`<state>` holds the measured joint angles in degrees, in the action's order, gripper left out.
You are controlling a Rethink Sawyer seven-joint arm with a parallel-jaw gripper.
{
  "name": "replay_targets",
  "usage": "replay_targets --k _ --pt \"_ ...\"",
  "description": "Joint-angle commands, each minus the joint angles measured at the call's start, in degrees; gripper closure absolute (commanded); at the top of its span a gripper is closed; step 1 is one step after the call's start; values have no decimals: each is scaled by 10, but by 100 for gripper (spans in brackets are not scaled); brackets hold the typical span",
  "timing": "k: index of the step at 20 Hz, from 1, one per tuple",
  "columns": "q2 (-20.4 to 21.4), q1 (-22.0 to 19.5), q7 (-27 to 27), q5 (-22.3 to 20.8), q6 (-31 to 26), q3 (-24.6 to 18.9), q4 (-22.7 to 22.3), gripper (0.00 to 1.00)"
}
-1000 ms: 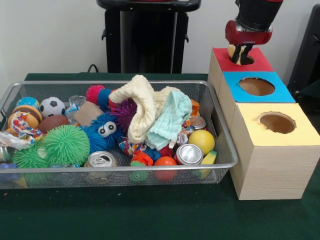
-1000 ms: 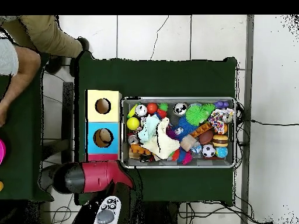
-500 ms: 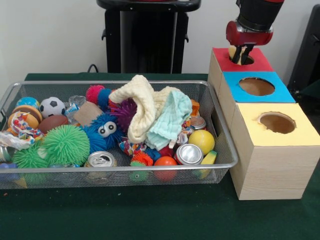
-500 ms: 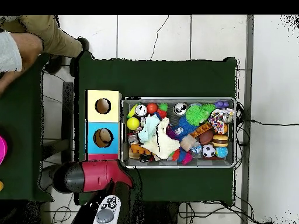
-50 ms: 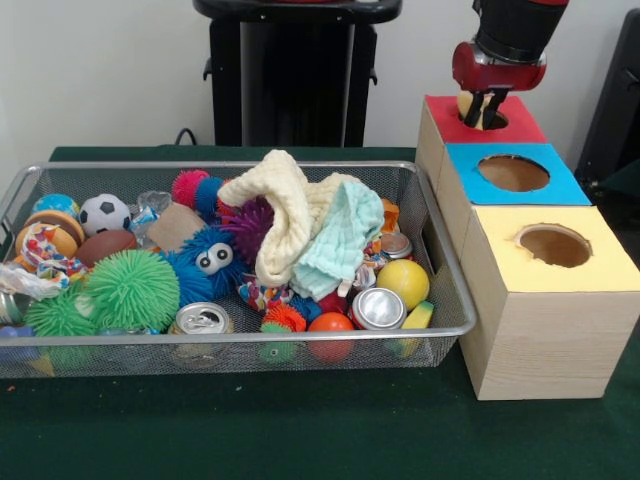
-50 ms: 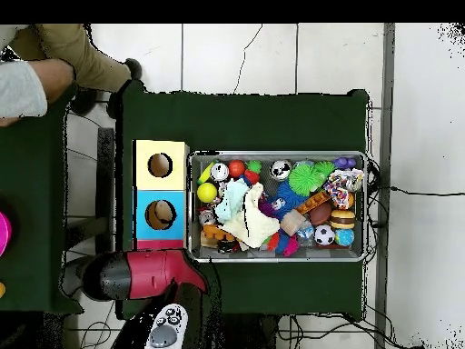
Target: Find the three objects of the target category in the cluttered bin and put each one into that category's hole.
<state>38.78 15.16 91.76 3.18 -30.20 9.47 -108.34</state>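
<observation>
My gripper hangs over the hole of the red-topped box at the back right in the front view. Its fingers stand close together, and a small cream-coloured object shows between them, just above the hole. The wire bin is full of clutter: fuzzy balls, cans, a yellow ball, a soccer ball and two cloths. From overhead, the red arm covers the red box and hides the gripper.
A blue-topped box and a yellow-topped box stand in a row in front of the red one, each with a round hole. A person's sleeve shows at the overhead view's upper left, beside a second green table.
The gripper has stayed still over the red box's hole, with the cream object still at its fingers. The person's arm at the overhead edge has shifted. The bin is unchanged.
</observation>
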Motion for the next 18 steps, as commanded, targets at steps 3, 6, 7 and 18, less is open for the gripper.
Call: replay_targets --k 3,6,7,18 --pt "-33 -9 75 -13 23 -40 23 100" --pt "-34 -8 76 -13 22 -40 23 100" --pt "-34 -7 77 -13 19 -39 25 100" --pt "-38 3 80 -17 26 -32 30 0"
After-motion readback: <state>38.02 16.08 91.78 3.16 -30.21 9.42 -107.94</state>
